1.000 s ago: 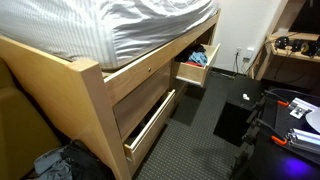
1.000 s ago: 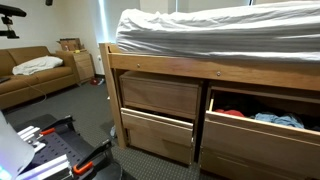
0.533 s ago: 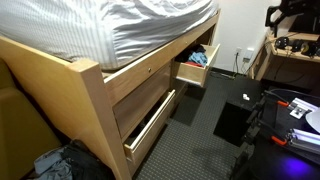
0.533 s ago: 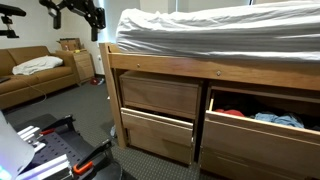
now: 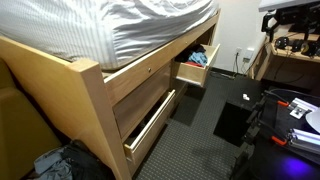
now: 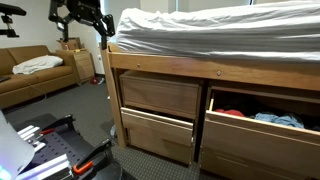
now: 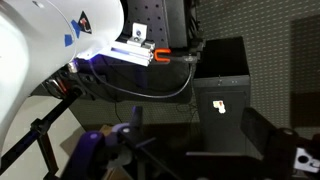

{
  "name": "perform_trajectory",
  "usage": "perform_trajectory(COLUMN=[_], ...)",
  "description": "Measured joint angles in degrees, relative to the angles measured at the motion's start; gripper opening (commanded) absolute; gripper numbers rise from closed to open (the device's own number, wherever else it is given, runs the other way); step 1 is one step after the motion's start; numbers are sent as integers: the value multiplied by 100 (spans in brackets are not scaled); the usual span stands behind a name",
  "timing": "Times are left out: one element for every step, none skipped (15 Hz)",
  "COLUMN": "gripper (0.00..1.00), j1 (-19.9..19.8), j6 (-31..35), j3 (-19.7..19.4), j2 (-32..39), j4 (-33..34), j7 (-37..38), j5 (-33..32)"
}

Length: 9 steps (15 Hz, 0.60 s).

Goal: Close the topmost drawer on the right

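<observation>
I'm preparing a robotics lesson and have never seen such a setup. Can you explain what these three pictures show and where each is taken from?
The machine is a robot arm, up high beside a bed. Two pictures come from cameras standing in the room. Both show the bed's open drawer holding blue and red clothes. The third comes from a camera on the arm's wrist, looking at the robot's white base and dark floor. The gripper is wide open and holds nothing.

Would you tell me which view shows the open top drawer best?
An exterior view: the drawer is large, head-on, open, clothes visible. In an exterior view from the side it appears small. The wrist view misses it.
</observation>
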Motion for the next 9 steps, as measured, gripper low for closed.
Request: perform_trajectory(gripper=[100,100,100,100,100,100,100,100,100], j1=[5,8,19,22,-12,-101,-250,-419,-618], j6=[-6,-8,-39,-109,-118,-96,-56,-58,-65], j3=[-6,-13,-21,-31,-56,-124,-218,-327,-460], j2=[8,12,-12,-92,-237,-447,-645,-767,-876], j4=[0,0,-6,-40,-140,-343,-483,-458,-408], j7=[0,1,-37,-48,92,268,397,482,530], j5=[30,42,16,-48,-183,-371,-611,-800,-1005])
